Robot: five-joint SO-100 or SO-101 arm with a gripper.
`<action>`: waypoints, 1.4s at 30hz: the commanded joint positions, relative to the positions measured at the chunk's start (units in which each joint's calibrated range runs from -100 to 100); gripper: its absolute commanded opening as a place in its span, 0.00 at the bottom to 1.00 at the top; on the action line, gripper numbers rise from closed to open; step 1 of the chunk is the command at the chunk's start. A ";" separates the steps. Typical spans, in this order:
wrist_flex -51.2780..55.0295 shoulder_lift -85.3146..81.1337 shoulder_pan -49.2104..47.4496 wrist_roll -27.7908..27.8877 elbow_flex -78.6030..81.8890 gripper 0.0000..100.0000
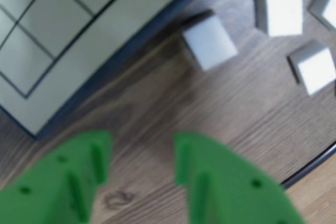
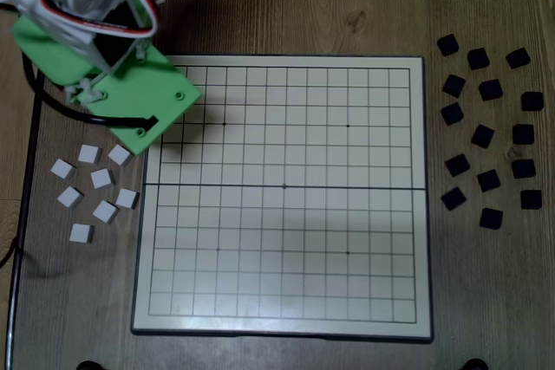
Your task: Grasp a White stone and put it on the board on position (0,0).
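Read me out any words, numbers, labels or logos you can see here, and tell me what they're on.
None can be read. The board shows only grid lines and dots, with no coordinates printed. The white stones, black stones and green pincer are unmarked.

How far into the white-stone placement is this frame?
Early. Done: nothing; in the fixed view the board carries no stones, and the white stones lie on the table left of it. In hand: the gripper is open and empty in the wrist view, with the nearest white stone ahead of it. Left: grasp, carry, place.
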 commanded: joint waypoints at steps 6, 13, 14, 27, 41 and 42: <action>-2.25 0.24 -0.53 2.74 -6.12 0.11; -2.17 0.91 -0.99 1.07 -6.99 0.11; -2.00 0.91 -1.08 -0.20 -7.28 0.09; -4.73 6.34 -1.81 -2.88 -18.20 0.12; -7.04 10.07 0.02 2.20 -19.84 0.10; -6.88 10.24 0.11 2.34 -19.84 0.10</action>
